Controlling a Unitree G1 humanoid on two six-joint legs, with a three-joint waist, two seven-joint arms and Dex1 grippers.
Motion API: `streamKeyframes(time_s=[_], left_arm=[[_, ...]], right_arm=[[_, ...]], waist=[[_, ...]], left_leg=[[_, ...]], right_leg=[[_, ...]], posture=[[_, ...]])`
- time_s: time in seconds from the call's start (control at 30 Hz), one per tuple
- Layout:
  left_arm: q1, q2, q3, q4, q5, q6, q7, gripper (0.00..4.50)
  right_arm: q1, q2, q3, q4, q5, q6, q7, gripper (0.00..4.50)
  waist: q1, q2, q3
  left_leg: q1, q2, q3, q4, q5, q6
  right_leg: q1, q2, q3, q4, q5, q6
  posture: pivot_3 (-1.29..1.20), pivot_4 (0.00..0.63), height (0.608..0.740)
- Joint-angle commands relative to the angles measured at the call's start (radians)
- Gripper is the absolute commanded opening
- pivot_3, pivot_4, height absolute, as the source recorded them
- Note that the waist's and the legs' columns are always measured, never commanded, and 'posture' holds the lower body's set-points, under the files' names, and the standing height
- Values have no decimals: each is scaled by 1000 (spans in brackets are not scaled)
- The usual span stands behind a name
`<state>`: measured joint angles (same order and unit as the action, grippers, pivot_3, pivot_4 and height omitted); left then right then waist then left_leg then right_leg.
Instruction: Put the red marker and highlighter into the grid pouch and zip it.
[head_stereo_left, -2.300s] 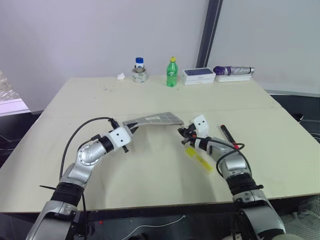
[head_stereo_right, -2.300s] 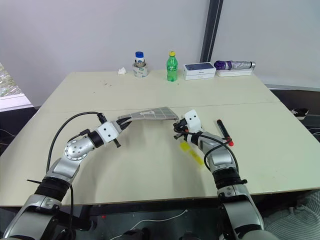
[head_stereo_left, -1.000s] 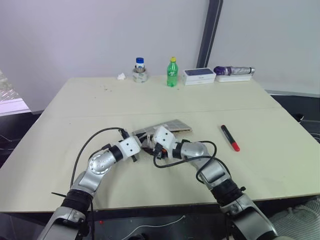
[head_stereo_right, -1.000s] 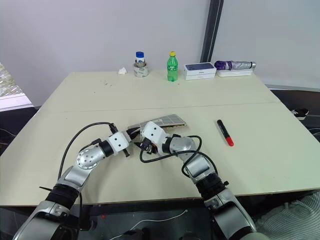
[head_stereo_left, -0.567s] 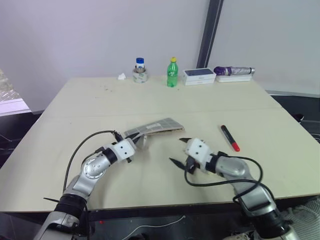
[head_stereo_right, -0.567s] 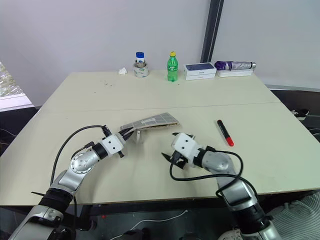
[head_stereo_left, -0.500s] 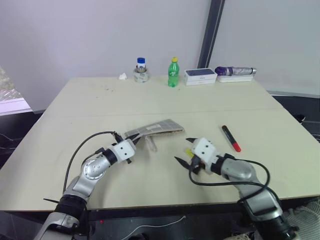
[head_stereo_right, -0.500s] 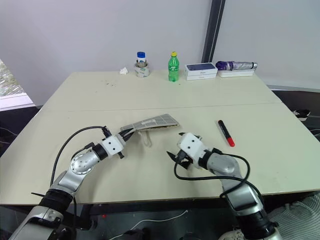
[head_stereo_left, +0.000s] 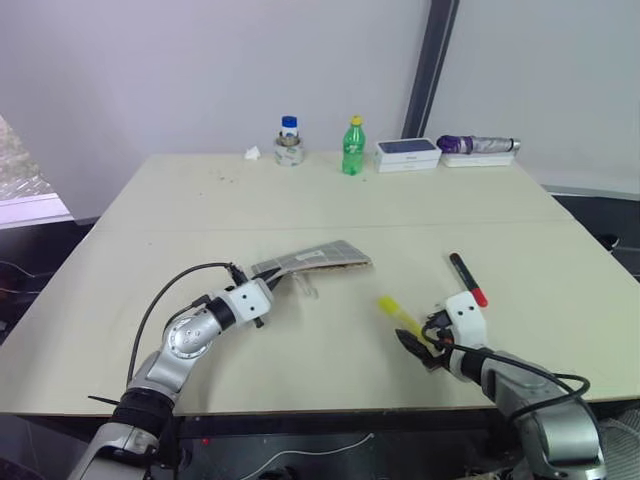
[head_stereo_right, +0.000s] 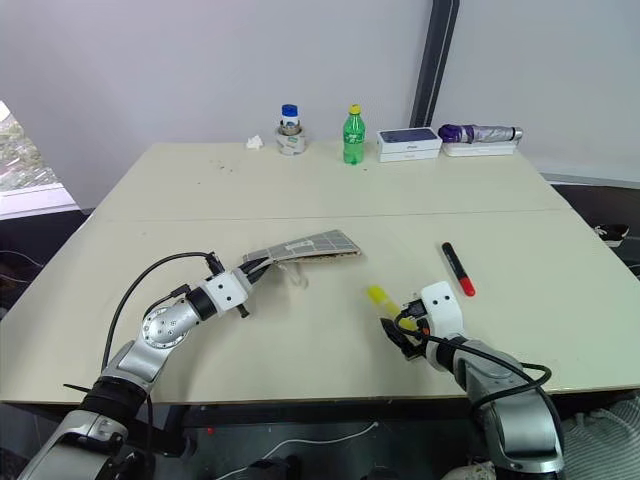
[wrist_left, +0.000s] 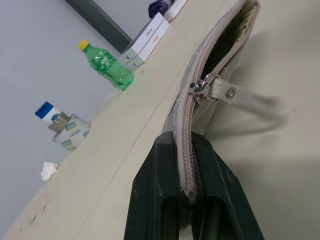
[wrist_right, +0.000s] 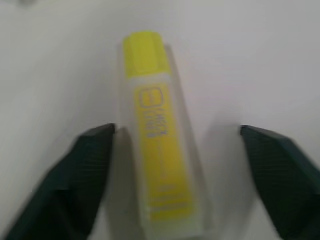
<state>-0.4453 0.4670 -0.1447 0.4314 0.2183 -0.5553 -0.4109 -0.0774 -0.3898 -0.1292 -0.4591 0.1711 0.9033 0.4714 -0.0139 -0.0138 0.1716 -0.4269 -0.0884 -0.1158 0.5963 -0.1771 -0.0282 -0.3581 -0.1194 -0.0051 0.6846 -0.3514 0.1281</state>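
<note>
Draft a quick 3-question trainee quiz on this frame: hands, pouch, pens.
1. True or false: the left hand is clamped on the zipper edge of the grid pouch.
2. The highlighter lies: A) inside the pouch, B) on the table between the right hand's open fingers, C) beside the green bottle.
3. Fill in: the red marker lies on the table to the ___ of the highlighter.

Key: 1 true. 2 B. 3 right.
</note>
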Motion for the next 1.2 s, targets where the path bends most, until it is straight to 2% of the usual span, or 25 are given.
streamKeyframes(time_s=[0.03,0.1,0.13,0.43,0.87,0.93,1.03,1.2], left_arm=[[-28,-5,2,-19,-9,-10,1,0],[-28,-6,3,-18,-9,-11,0,0],[-27,-6,3,-18,-8,-12,-1,0],[-25,-9,-1,-30,-8,-9,-10,0],[-17,-4,-20,-49,18,-22,-27,0],[-22,9,-35,-54,35,-31,-37,0],[-32,37,-69,-61,72,-46,-66,0],[-51,54,-112,-83,107,-56,-101,0]], right_arm=[[-40,-1,21,-10,26,8,-8,1993],[-68,-12,38,-12,29,-38,8,957],[-86,-15,48,-16,35,-46,15,890],[-226,-6,110,31,61,-72,23,901],[-269,-37,205,95,31,-143,45,901],[-292,-58,235,106,9,-153,54,901],[-337,-173,348,120,-85,-195,116,901],[-457,-206,394,172,-109,-195,161,901]], waist=[[-1,0,0],[-2,0,0],[-3,0,0],[-1,0,0],[-3,0,0],[-3,0,0],[-2,0,0],[-4,0,0]], left_leg=[[0,0,0,0,0,0],[0,0,0,0,0,0],[0,0,0,0,0,0],[0,0,0,0,0,0],[0,0,0,0,0,0],[0,0,0,0,0,0],[0,0,0,0,0,0],[0,0,0,0,0,0]], right_leg=[[0,0,0,0,0,0],[-1,0,0,0,0,0],[-1,0,0,0,0,0],[0,0,0,0,0,0],[-1,0,0,0,0,0],[-1,0,0,0,0,0],[-1,0,0,0,0,0],[-1,0,0,0,0,0]], posture=[[0,150,740],[0,150,740],[0,150,740],[0,150,740],[0,150,740],[0,150,740],[0,150,740],[0,150,740]])
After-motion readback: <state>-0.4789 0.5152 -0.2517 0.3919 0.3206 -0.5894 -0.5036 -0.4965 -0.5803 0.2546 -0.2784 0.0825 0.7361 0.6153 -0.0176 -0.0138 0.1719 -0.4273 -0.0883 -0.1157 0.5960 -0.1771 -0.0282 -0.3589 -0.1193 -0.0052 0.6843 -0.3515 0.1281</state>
